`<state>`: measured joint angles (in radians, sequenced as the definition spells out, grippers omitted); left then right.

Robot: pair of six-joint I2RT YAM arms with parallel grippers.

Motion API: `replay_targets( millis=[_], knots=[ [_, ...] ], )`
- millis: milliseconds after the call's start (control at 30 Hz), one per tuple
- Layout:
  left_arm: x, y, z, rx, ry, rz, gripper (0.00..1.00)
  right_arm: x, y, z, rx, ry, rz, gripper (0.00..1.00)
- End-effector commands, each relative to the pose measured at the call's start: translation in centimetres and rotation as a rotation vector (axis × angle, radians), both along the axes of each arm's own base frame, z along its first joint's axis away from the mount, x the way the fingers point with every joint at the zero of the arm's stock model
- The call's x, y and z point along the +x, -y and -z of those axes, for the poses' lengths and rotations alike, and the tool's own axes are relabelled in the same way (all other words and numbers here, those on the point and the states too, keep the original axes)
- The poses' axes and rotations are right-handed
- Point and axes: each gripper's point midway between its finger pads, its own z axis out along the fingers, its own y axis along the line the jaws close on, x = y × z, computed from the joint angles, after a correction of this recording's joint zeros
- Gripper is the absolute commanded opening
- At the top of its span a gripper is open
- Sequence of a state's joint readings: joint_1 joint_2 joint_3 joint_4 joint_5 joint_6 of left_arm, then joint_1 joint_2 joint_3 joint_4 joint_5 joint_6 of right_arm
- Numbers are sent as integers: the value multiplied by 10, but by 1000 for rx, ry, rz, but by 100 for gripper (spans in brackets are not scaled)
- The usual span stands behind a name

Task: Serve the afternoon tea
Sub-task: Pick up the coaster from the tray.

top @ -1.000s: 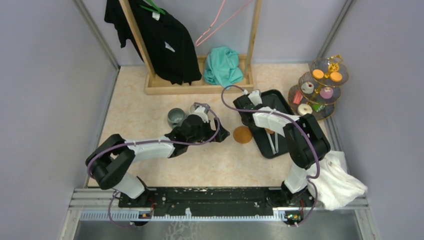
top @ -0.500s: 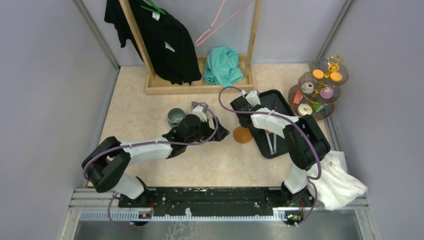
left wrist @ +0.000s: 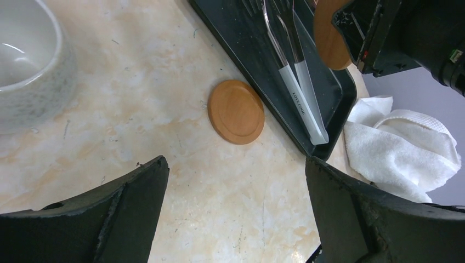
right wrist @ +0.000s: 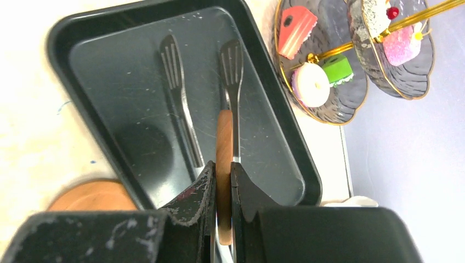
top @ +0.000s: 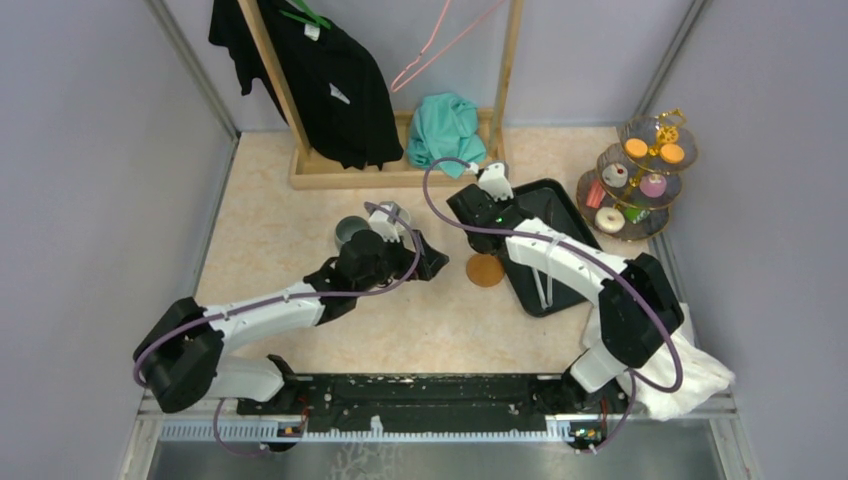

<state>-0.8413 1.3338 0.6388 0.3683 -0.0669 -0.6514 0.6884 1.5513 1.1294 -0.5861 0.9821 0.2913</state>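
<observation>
Top view: left arm reaches to mid-table, left gripper (top: 420, 250) just right of the grey mug (top: 350, 232), which stands on the table. Its finger state is hard to read here. Right arm stretches over the black tray (top: 565, 215), right gripper (top: 487, 195) at the tray's far left corner; cannot tell from this view what it grips. A flat coaster (top: 486, 269) lies on the table just left of the tray. The three-tier stand (top: 586, 190) sits at the far right edge, well apart from the mug, orange discs (top: 636, 147) on its top tier. A towel (top: 690, 375) lies near the right base. Left wrist view: left gripper (left wrist: 236, 164) has its fingers (left wrist: 137, 192) spread wide, nothing between them. They hang over bare table with the flat coaster (left wrist: 237, 111) ahead, the mug (left wrist: 27, 66) at upper left and the tongs (left wrist: 299, 82) in the tray (left wrist: 247, 33). This view also catches the held coaster (left wrist: 332, 33) in the right gripper. Towel (left wrist: 400, 153) at right. Right wrist view: right gripper (right wrist: 222, 167) is clamped on the held coaster (right wrist: 224, 142), edge-on, above the tongs (right wrist: 181, 104) in the tray (right wrist: 126, 82). The flat coaster (right wrist: 93, 197) shows blurred at lower left. Only here do the stand's (right wrist: 340, 104) lower sweets show clearly: a red piece (right wrist: 296, 24), a white doughnut (right wrist: 311, 84), a green piece (right wrist: 337, 68) and a pink one (right wrist: 403, 44).
</observation>
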Motion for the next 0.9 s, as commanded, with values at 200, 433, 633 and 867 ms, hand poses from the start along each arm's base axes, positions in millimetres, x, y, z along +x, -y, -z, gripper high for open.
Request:
replay_targets(
  millis=[200,433,633,867],
  knots=[
    [-13,-49,-3,52,24,-112,99,6,-64,-35,63,77,-114,0],
    [-19,-69,-3,70,25,-165,99,28,-108,-14,74,32,-193,0],
    [-19,-75,-2,78,24,-184,99,47,-137,5,80,9,-243,0],
    [-18,-76,-2,84,23,-195,99,61,-160,28,74,-21,-283,0]
  ],
)
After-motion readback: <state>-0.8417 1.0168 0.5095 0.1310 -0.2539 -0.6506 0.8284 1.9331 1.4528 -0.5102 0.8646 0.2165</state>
